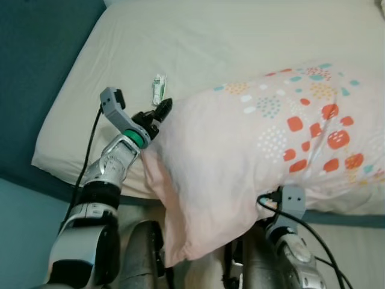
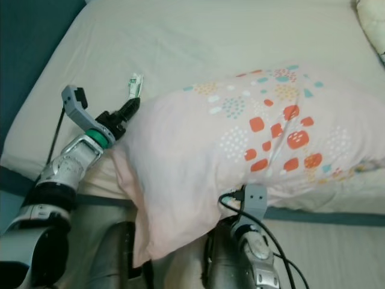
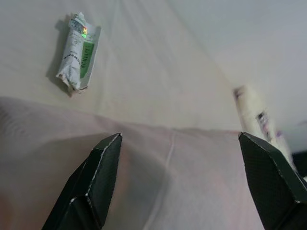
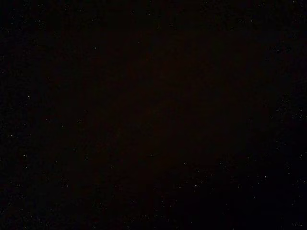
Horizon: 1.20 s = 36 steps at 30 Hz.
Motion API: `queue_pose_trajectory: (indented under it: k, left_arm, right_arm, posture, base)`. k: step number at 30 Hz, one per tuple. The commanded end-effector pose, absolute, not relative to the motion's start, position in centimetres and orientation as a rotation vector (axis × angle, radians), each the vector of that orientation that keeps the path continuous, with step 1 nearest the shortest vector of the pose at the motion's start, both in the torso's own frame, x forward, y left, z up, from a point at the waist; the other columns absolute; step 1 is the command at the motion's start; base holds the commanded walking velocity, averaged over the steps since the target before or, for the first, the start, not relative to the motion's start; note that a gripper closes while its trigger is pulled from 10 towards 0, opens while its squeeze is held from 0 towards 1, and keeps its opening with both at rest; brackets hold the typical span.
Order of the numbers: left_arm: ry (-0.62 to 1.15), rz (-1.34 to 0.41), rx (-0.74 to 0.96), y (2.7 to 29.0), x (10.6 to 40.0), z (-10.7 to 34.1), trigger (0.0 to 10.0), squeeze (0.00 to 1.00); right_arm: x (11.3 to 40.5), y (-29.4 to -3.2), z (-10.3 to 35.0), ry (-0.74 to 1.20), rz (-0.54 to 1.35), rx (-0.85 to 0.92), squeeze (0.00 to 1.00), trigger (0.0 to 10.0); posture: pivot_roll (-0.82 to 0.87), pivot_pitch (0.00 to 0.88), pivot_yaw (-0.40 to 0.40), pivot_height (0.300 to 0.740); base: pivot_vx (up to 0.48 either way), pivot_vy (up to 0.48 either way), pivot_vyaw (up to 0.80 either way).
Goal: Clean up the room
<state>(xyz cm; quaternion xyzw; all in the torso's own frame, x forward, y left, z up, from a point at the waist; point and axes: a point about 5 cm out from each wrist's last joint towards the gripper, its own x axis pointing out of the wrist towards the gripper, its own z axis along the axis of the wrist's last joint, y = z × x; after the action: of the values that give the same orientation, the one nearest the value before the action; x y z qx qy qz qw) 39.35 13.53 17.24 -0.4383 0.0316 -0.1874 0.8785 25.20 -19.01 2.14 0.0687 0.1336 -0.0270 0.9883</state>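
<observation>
A large pink pillow (image 1: 252, 144) with coloured dots and red squares lies across the near edge of the bed, one corner hanging off toward me. My left gripper (image 1: 160, 110) is at the pillow's left end; in the left wrist view this gripper (image 3: 180, 136) stands open, its fingertips (image 3: 108, 158) just over the pink fabric. A crumpled white and green wrapper (image 1: 159, 89) lies on the sheet just beyond it. My right arm (image 1: 292, 201) reaches up under the pillow's near side, where the pillow hides its gripper. The right wrist view is black.
The bed (image 1: 210, 36) has a plain white sheet, bare beyond the pillow. A dark teal surface (image 1: 36, 60) lies along its left side. Part of another pillow (image 2: 372, 21) shows at the far right corner. My legs (image 1: 141, 253) stand against the bed's near edge.
</observation>
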Motion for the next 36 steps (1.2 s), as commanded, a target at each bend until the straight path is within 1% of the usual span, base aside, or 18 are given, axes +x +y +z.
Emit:
queue_pose_trajectory:
  k: [1, 8, 11, 17, 20, 23, 24, 26, 27, 28, 29, 30, 31, 32, 33, 34, 35, 36]
  left_arm:
    - [0.148, -0.368, -0.948, 13.1, 39.0, 15.2, 10.0, 1.0]
    - [0.212, -0.379, -0.935, 12.6, 38.7, 13.7, 10.0, 1.0]
    - [0.259, -0.466, -0.887, 12.5, 38.0, 12.7, 10.0, 1.0]
    - [0.289, -0.6, -0.917, 11.8, 37.3, 12.1, 10.0, 1.0]
    - [0.289, -0.6, -0.917, 11.8, 37.3, 12.1, 10.0, 1.0]
    - [0.296, -0.716, -0.883, 10.5, 36.8, 12.0, 10.0, 1.0]
    - [0.292, -0.741, -0.876, 9.9, 36.7, 12.0, 8.3, 1.0]
    - [0.287, -0.753, -0.872, 9.5, 36.6, 11.9, 8.3, 1.0]
    - [0.287, -0.761, -0.876, 9.3, 36.6, 12.0, 1.6, 1.0]
    - [0.288, -0.766, -0.88, 9.2, 36.6, 12.0, 1.6, 1.0]
    - [0.297, -0.811, -0.874, 8.8, 36.4, 12.0, 0.0, 1.0]
    - [0.297, -0.811, -0.874, 8.8, 36.4, 12.0, 0.0, 1.0]
    - [0.305, -0.857, -0.865, 8.4, 36.2, 12.1, 0.0, 0.87]
    - [0.305, -0.857, -0.865, 8.4, 36.2, 12.1, 0.0, 0.87]
    - [0.314, -0.893, -0.853, 8.1, 36.0, 12.1, 0.0, 0.66]
    - [0.314, -0.893, -0.853, 8.1, 36.0, 12.1, 0.0, 0.66]
    - [0.32, -0.927, -0.841, 7.8, 35.9, 12.0, 0.0, 0.31]
    - [0.32, -0.927, -0.841, 7.8, 35.9, 12.0, 0.0, 0.31]
  right_arm:
    - [24.4, -19.1, 1.5, 0.298, -0.079, 0.156, 0.0, 10.0]
    - [24.2, -19.3, 1.8, 0.275, -0.079, 0.158, 0.0, 10.0]
    - [24.2, -19.3, 2.0, 0.262, -0.069, 0.161, 0.0, 10.0]
    - [24.3, -19.2, 2.2, 0.263, -0.059, 0.159, 0.0, 10.0]
    - [24.3, -19.2, 2.2, 0.263, -0.059, 0.159, 0.0, 10.0]
    - [24.4, -19.2, 2.2, 0.266, -0.053, 0.157, 0.0, 10.0]
    - [24.6, -19.2, 2.3, 0.267, -0.051, 0.156, 0.0, 10.0]
    - [24.6, -19.2, 2.3, 0.268, -0.049, 0.155, 0.0, 10.0]
    - [24.7, -19.2, 2.4, 0.268, -0.048, 0.155, 0.0, 10.0]
    - [24.7, -19.2, 2.4, 0.268, -0.047, 0.155, 0.0, 10.0]
    - [24.7, -19.2, 2.4, 0.267, -0.045, 0.154, 0.0, 10.0]
    - [24.7, -19.2, 2.4, 0.267, -0.045, 0.154, 0.0, 10.0]
    - [24.7, -19.2, 2.4, 0.267, -0.044, 0.152, 0.0, 10.0]
    - [24.7, -19.2, 2.4, 0.267, -0.044, 0.152, 0.0, 10.0]
    - [24.8, -19.2, 2.5, 0.266, -0.043, 0.152, 0.0, 10.0]
    - [24.8, -19.2, 2.5, 0.266, -0.043, 0.152, 0.0, 10.0]
    - [24.8, -19.2, 2.5, 0.265, -0.043, 0.15, 0.0, 10.0]
    - [24.8, -19.2, 2.5, 0.265, -0.043, 0.15, 0.0, 10.0]
  posture:
    - [-0.09, 0.199, 0.206, 0.612]
    - [-0.09, 0.204, 0.207, 0.612]
    - [-0.09, 0.206, 0.198, 0.612]
    - [-0.08, 0.206, 0.188, 0.612]
    - [-0.08, 0.206, 0.188, 0.612]
    - [-0.08, 0.206, 0.182, 0.612]
    - [-0.08, 0.207, 0.178, 0.612]
    - [-0.08, 0.207, 0.178, 0.612]
    - [-0.08, 0.207, 0.178, 0.612]
    - [-0.08, 0.207, 0.178, 0.612]
    - [-0.08, 0.207, 0.177, 0.612]
    - [-0.08, 0.207, 0.177, 0.612]
    - [-0.08, 0.207, 0.177, 0.612]
    - [-0.08, 0.207, 0.177, 0.612]
    - [-0.08, 0.207, 0.177, 0.612]
    - [-0.08, 0.207, 0.177, 0.612]
    - [-0.08, 0.206, 0.178, 0.612]
    - [-0.08, 0.206, 0.178, 0.612]
  base:
    - [0.0, 0.0, 0.0]
    - [0.0, 0.0, 0.0]
    - [0.0, 0.0, 0.0]
    - [0.0, 0.0, 0.0]
    - [0.0, 0.0, 0.0]
    - [0.0, 0.0, 0.0]
    - [0.0, 0.0, 0.0]
    - [0.0, 0.0, 0.0]
    - [0.0, 0.0, 0.0]
    - [0.0, 0.0, 0.0]
    - [0.0, 0.0, 0.0]
    - [0.0, 0.0, 0.0]
    - [0.0, 0.0, 0.0]
    - [0.0, 0.0, 0.0]
    - [0.0, 0.0, 0.0]
    - [0.0, 0.0, 0.0]
    - [0.0, 0.0, 0.0]
    - [0.0, 0.0, 0.0]
